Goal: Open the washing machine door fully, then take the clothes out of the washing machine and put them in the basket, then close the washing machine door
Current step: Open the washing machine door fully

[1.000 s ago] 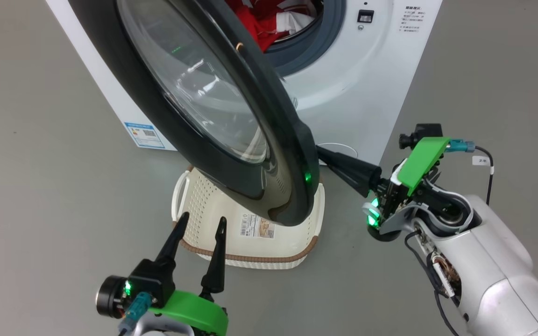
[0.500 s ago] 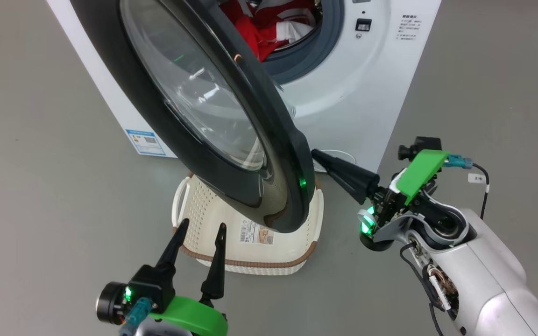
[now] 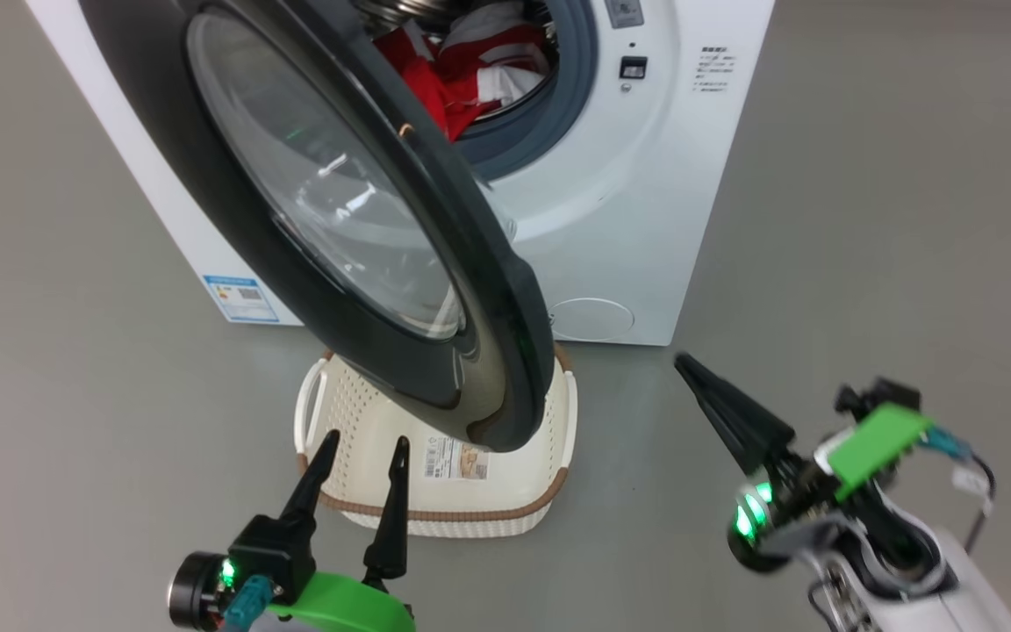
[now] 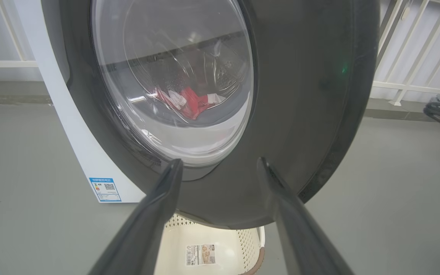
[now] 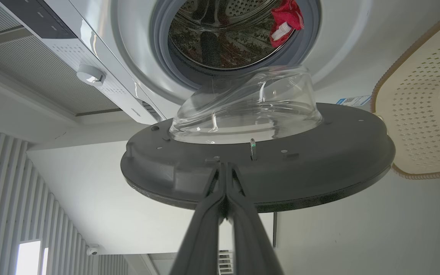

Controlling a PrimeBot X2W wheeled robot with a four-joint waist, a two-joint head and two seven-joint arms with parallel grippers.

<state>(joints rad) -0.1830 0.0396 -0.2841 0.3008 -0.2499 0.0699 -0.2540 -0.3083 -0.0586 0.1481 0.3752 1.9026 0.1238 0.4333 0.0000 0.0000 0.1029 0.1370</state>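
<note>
**Head view.** The washing machine door point(image 3: 330, 202) stands partly open from the washing machine point(image 3: 646, 219) and overhangs the basket point(image 3: 470, 518) at 6 o'clock. Red clothes point(image 3: 462, 70) lie in the drum point(image 5: 224, 42) at 12 o'clock. The left gripper point(image 3: 365, 439), at 7 o'clock, has its fingers spread wide and empty. The right gripper point(image 3: 685, 362), at 4 o'clock, has its fingers pressed together, holds nothing, and is clear of the door's edge.

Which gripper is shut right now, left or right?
The right gripper: its two dark fingers are pressed together into one point, holding nothing. The left gripper has its fingers spread apart near the basket.
</note>
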